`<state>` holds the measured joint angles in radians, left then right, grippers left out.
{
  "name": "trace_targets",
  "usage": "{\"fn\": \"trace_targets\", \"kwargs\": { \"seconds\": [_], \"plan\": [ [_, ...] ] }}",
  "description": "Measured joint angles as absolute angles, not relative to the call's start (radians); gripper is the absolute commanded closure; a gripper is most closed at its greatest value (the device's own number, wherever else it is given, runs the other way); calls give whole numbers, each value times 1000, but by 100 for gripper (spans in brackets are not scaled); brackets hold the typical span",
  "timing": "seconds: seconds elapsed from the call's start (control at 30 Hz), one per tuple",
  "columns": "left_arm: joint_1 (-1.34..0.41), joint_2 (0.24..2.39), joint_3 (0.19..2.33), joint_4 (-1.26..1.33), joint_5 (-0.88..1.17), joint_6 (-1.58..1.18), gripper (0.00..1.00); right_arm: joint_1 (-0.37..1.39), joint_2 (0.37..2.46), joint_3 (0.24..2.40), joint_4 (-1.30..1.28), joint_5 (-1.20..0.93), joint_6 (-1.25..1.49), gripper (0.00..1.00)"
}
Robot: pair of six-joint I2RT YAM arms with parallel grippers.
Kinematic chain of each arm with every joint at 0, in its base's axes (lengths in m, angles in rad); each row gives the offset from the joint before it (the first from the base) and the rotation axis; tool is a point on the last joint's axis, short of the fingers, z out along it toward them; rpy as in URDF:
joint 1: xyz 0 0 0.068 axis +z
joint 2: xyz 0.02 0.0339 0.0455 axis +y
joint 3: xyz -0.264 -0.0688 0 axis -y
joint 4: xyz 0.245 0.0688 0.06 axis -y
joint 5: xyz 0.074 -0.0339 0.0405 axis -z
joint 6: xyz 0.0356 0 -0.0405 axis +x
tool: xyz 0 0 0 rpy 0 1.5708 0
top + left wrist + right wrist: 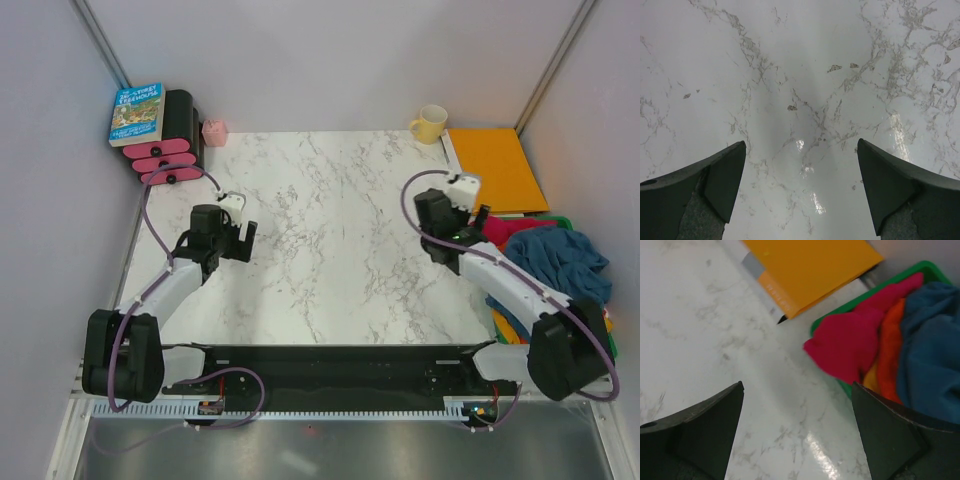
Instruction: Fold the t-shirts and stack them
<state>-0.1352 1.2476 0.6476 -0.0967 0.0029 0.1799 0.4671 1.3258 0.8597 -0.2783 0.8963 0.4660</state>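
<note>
From above: the left gripper (pixel 243 236) hangs over bare marble tabletop (pixel 330 250) near the left edge, claw spread, nothing in it. The right gripper (pixel 474 213) sits by the right edge, just beside a green basket (pixel 562 221) heaped with t-shirts (pixel 552 262). An orange folder (pixel 495 165) fills the far right corner, with a yellow mug (pixel 430 123) next to it. In the far left corner, a book (pixel 137 113) leans on a pink-and-black rack (pixel 172 150).

Left wrist: fingers wide apart and only marble underneath.

Right wrist: claw released. A red t-shirt (pixel 850 347) spills over the basket rim onto the table, with an orange one (pixel 890 360) and a blue one (pixel 930 365) behind it.
</note>
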Motion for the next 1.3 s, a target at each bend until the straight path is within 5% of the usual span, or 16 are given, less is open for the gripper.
{"fn": "trace_targets", "kwargs": {
  "seconds": [0.23,0.57,0.8,0.97,1.3],
  "plan": [
    [-135,1251,648,-97,9,180,1,178,1012,807,-349,898,587,4],
    [-135,1256,648,-98,10,180,1,-37,986,694,-422,802,686,6],
    [-135,1257,648,-98,10,180,1,-64,1026,694,-427,777,705,41],
    [-135,1265,648,-98,10,180,1,-64,1007,671,-414,760,704,96],
    [-135,1256,648,-102,10,180,1,1,866,646,-323,603,603,100]
  ]
}}
